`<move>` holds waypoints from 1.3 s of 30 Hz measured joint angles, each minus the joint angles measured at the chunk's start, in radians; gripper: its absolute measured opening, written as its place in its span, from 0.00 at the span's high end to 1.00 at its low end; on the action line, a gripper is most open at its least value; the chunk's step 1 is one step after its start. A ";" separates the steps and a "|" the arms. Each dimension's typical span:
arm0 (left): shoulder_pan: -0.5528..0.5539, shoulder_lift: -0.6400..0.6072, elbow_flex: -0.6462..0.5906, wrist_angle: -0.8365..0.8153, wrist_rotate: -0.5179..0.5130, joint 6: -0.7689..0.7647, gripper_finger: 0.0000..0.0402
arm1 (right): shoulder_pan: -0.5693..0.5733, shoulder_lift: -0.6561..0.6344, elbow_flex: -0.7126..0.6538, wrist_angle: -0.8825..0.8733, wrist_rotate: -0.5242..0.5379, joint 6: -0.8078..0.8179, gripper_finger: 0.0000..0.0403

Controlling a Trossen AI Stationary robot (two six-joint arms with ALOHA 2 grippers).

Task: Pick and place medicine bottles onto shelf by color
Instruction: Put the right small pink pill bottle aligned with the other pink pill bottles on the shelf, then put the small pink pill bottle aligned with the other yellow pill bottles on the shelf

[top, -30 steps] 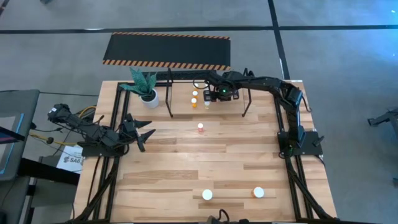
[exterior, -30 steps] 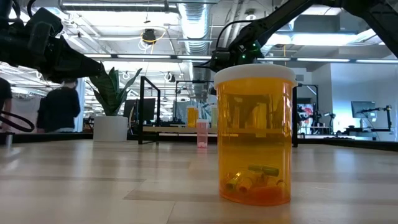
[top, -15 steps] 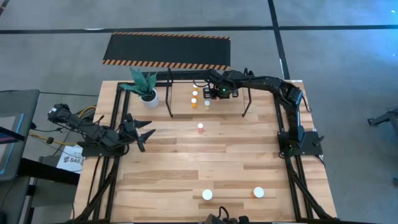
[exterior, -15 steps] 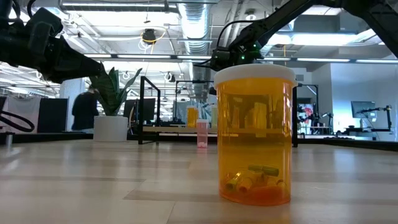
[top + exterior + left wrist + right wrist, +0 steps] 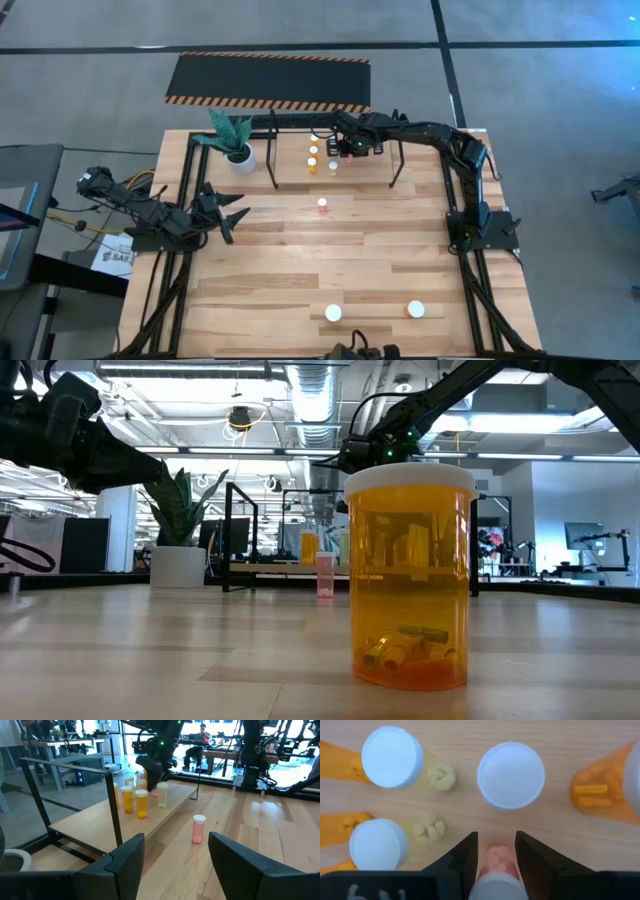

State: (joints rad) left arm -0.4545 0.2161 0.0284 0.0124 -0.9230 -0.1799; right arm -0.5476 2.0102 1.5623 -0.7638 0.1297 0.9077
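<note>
Medicine bottles (image 5: pixel 313 156) stand in a small cluster on the shelf (image 5: pixel 274 160), their white caps facing up and their bodies orange or pale yellow.

Left of the shelf and nearer the front of the desk (image 5: pixel 300 270), the left pincer (image 5: pixel 235 215) hangs over the desk top, released, with its fingers spread wide and nothing between them. A white plant pot (image 5: pixel 240 155) sits just beside the shelf's left end.

In front of the shelf, a little apart from it, a lone pink bottle (image 5: pixel 323 205) stands upright on the desk. Well apart from the shelf, at the desk's front edge, stand two larger white-capped bottles (image 5: pixel 333 313); one of them fills the low view as a big orange bottle (image 5: pixel 410 575).

Over the middle of the shelf, beside the cluster, the right pincer (image 5: pixel 340 148) points down. The right wrist view shows its fingers (image 5: pixel 465 852) clenched on either side of a reddish-pink bottle (image 5: pixel 496 860), with other capped bottles standing on the shelf boards around it.
</note>
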 joint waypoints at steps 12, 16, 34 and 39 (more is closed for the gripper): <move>0.000 0.000 0.000 0.000 0.000 0.000 0.48 | 0.004 0.000 0.000 0.009 0.003 -0.018 0.62; 0.000 0.000 0.000 0.000 0.000 0.000 0.48 | 0.013 0.000 0.000 0.008 0.003 -0.018 0.62; 0.000 0.000 0.000 0.000 0.000 0.000 0.48 | 0.040 -0.013 0.000 -0.075 0.001 0.040 0.33; 0.000 0.000 0.000 0.000 0.000 0.000 0.48 | 0.068 -0.054 0.000 -0.133 0.000 0.072 0.30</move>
State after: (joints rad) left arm -0.4545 0.2158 0.0284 0.0124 -0.9227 -0.1801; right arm -0.4798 1.9559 1.5627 -0.8970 0.1299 0.9797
